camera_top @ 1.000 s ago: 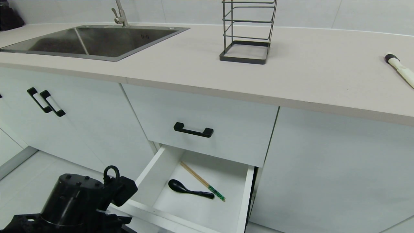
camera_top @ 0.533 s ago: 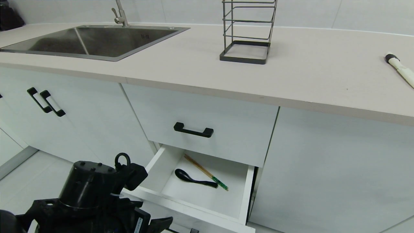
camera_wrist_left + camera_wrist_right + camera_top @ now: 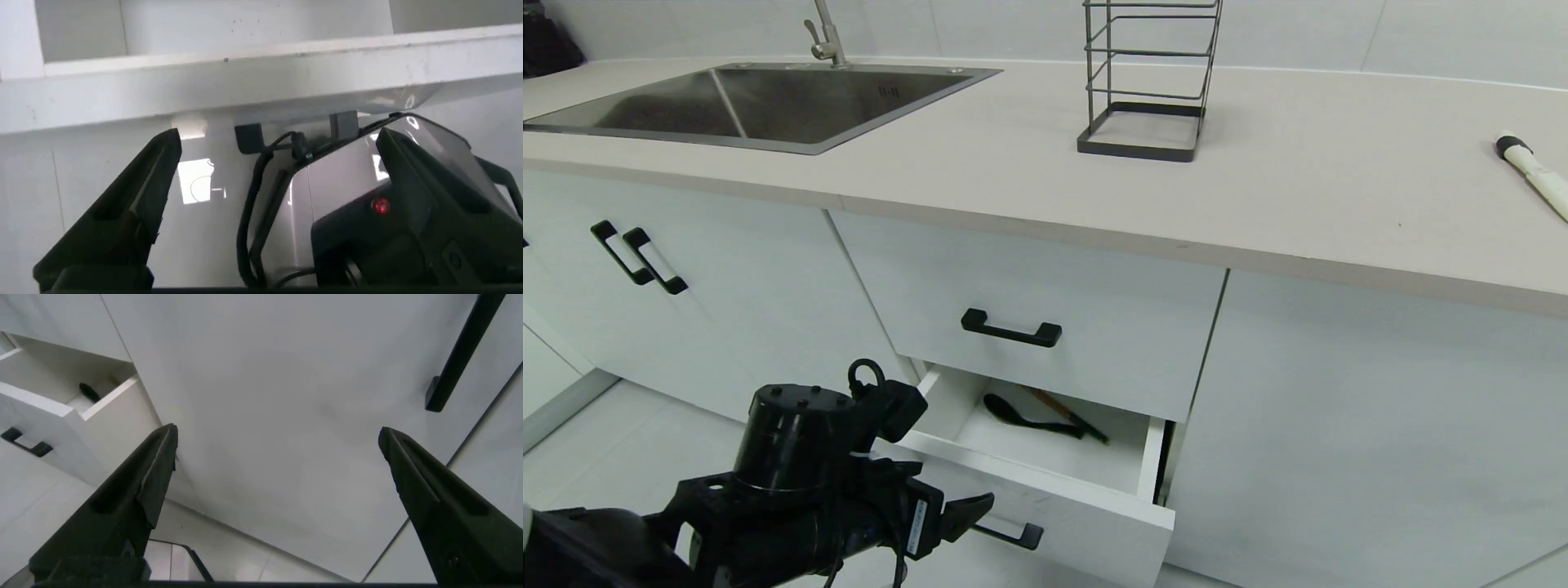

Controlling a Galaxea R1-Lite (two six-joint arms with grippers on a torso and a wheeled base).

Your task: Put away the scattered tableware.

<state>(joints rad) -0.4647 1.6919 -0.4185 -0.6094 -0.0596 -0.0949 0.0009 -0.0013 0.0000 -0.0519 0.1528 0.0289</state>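
1. Black spoon (image 3: pixel 1021 418) and wooden chopsticks (image 3: pixel 1072 416) lie inside the part-open white lower drawer (image 3: pixel 1054 502).
2. Your left end effector (image 3: pixel 279 140), fingers spread and empty, is at the drawer front. Push squarely beside its black bar handle (image 3: pixel 1010 535).

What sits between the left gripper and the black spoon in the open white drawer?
Head view: the drawer's white front panel with its black bar handle stands between left gripper and black spoon.

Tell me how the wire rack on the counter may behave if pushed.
The wire rack is tall over a small base, so a high push may tip it. Its thin open frame looks light; it may slide on the smooth counter.
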